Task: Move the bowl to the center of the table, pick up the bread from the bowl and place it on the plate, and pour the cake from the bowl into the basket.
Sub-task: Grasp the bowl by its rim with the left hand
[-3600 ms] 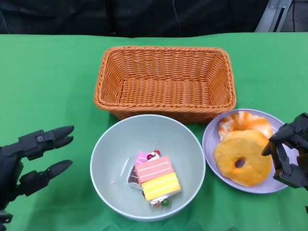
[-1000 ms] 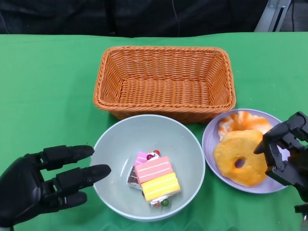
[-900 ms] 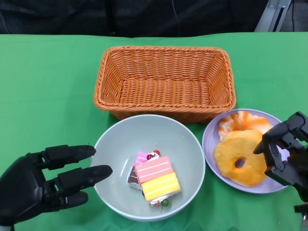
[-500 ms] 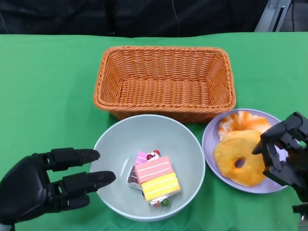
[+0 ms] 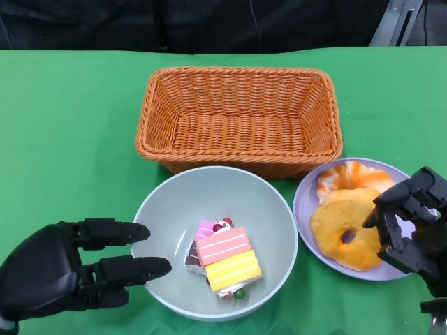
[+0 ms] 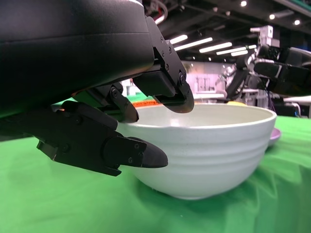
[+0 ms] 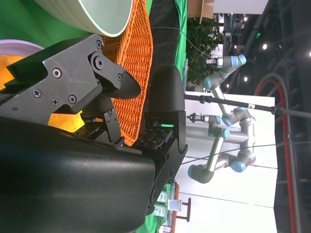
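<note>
**Pale bowl between two black hands, cake still inside**

Pale grey-green, the bowl (image 5: pixel 214 241) sits on the green desk (image 5: pixel 70 125) just in front of the orange wicker basket (image 5: pixel 239 118). In it lies the cake (image 5: pixel 228 261), a striped pink and yellow slab with red beads and a darker piece beside it.

The left hand (image 5: pixel 66 269) holds nothing, its fingers (image 5: pixel 129 266) apart and stretched toward the near-left side of the bowl. From the head view the fingertips overlap the rim; in the left wrist view one finger (image 6: pixel 165 92) reaches over the rim of the bowl (image 6: pixel 204 145) while another lies lower, outside the wall. Whether any of them actually touches the bowl is hard to tell.

The bread (image 5: pixel 346 227), a golden ring, lies on the purple plate (image 5: pixel 307 202) to the right of the bowl, with an orange-and-white piece (image 5: pixel 353 174) behind it. The right hand (image 5: pixel 412 227) hangs over the plate's right edge with nothing in it, fingers curled but parted, just beside the bread; it covers part of the plate and is cut off by the frame.

The right wrist view is mostly filled by that hand's own black shell (image 7: pixel 73 184) and the room beyond, so only slivers of the bowl (image 7: pixel 92 14), basket (image 7: pixel 129 63) and bread (image 7: pixel 22 73) show. No writing can be read on anything.
</note>
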Controlling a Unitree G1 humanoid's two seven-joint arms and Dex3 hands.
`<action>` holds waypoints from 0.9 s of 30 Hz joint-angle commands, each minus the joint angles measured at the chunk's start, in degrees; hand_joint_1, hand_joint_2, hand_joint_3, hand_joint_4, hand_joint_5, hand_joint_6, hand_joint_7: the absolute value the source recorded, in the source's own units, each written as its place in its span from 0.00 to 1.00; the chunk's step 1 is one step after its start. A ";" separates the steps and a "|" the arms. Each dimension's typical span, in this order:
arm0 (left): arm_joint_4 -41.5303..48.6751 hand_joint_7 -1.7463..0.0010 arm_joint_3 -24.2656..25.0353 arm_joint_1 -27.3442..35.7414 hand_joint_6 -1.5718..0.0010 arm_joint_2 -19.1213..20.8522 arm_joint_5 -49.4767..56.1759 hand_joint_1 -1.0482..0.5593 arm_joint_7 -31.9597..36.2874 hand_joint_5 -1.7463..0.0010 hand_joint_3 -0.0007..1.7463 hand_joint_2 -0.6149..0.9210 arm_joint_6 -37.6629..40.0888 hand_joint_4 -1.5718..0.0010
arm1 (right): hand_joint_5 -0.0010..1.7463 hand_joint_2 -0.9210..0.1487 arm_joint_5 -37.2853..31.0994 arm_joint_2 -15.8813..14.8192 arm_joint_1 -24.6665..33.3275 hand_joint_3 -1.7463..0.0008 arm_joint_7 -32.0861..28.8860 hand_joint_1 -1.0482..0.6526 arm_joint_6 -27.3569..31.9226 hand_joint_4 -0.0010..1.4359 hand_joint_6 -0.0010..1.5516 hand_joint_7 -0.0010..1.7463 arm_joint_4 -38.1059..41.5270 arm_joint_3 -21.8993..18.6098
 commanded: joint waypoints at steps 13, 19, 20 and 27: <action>-0.91 1.00 0.42 -0.99 0.57 -0.01 -2.79 0.41 -9.11 0.99 0.13 1.00 -1.18 0.50 | 0.94 0.26 1.22 -0.24 1.34 0.44 0.62 0.60 0.35 0.48 0.43 0.76 -2.12 0.68; -2.05 1.00 1.23 -0.71 0.57 -0.29 -5.30 0.41 -14.67 0.99 0.14 1.00 -2.00 0.49 | 0.95 0.26 0.23 0.07 1.72 0.44 -0.60 0.59 0.36 0.48 0.43 0.77 -2.66 1.02; -2.25 1.00 1.46 -0.59 0.57 -0.35 -5.70 0.41 -15.60 0.99 0.14 1.00 -2.09 0.49 | 0.95 0.27 0.22 0.07 1.79 0.44 -0.66 0.59 0.44 0.48 0.44 0.77 -2.79 1.13; -4.52 1.00 3.00 -0.01 0.58 -0.66 -7.56 0.41 -22.08 0.99 0.13 1.00 -2.02 0.50 | 0.95 0.27 0.81 -0.08 1.81 0.43 -0.31 0.59 0.46 0.47 0.43 0.77 -2.72 1.48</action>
